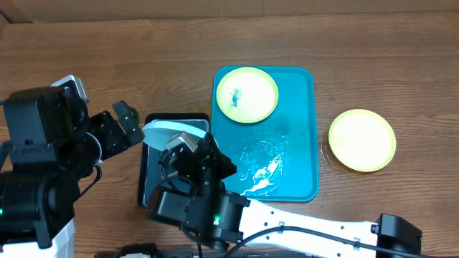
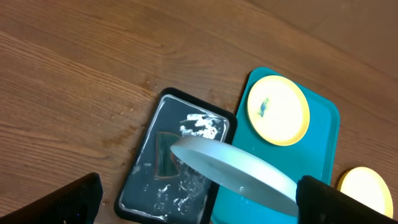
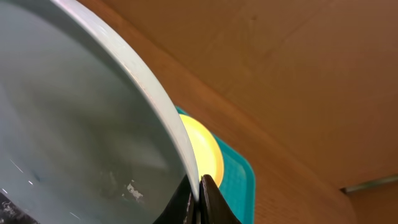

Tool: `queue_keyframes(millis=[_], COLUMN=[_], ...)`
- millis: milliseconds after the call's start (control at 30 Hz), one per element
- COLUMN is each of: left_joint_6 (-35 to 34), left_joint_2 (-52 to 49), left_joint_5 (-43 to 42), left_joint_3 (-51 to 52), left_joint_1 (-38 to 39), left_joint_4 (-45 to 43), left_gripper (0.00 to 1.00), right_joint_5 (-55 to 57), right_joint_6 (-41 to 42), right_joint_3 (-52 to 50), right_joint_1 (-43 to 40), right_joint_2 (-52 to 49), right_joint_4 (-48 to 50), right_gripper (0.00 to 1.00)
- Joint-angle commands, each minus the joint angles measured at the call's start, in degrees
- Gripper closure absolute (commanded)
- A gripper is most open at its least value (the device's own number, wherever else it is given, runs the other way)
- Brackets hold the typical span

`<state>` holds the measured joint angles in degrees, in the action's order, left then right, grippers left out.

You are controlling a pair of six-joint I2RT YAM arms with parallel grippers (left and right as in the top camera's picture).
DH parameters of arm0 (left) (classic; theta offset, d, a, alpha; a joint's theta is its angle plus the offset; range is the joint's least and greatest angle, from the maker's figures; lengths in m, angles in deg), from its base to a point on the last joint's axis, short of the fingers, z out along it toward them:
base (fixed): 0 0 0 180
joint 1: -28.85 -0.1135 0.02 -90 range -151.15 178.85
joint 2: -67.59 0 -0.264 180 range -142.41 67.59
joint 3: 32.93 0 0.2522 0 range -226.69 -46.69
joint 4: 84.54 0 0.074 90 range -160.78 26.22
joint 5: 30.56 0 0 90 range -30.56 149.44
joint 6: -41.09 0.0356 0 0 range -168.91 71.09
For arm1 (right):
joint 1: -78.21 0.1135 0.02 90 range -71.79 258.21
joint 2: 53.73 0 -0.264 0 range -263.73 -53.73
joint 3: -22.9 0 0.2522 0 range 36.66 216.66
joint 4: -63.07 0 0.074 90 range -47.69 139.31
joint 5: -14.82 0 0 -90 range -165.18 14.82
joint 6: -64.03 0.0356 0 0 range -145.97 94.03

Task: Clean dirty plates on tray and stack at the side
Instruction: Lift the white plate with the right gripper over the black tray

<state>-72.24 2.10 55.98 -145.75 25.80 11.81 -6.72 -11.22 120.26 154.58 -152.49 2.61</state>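
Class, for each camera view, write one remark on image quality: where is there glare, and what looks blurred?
Overhead: even light, sharp, white glare off wet patches on the turquoise tray. Left wrist: bright reflections on the wet black tray, and the light-blue plate looks slightly soft. Right wrist: that plate fills half the frame, too close to be sharp.

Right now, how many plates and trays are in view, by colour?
Yellow-green plates: 2
Light-blue plate: 1
Turquoise tray: 1
Black tray: 1
Total: 5
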Motion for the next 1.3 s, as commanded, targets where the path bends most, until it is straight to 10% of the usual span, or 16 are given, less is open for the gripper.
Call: queue_keyframes(millis=[0, 867, 1267], left_joint_6=[1.53, 1.11, 1.53], left_joint_2=[-1.25, 3.1, 2.34], left_joint_5=[-0.61, 3.34, 3.61], left_joint_3=[-0.7, -0.85, -0.79], left_joint_1=[-0.15, -0.35, -0.35], left_joint_4=[-0.07, 3.04, 4.79], left_gripper=[0.0, 0.0, 0.0], right_joint_5=[5.2, -0.79, -70.01], right_joint_6=[0.17, 4.59, 20.57], right_joint_3=[1.25, 1.25, 1.25], right_joint_1=[0.48, -2.08, -31.47], right_joint_2=[1.03, 1.03, 2.64], right_joint_4=[0.35, 0.13, -3.02], right_gripper=[0.96, 0.96, 0.96])
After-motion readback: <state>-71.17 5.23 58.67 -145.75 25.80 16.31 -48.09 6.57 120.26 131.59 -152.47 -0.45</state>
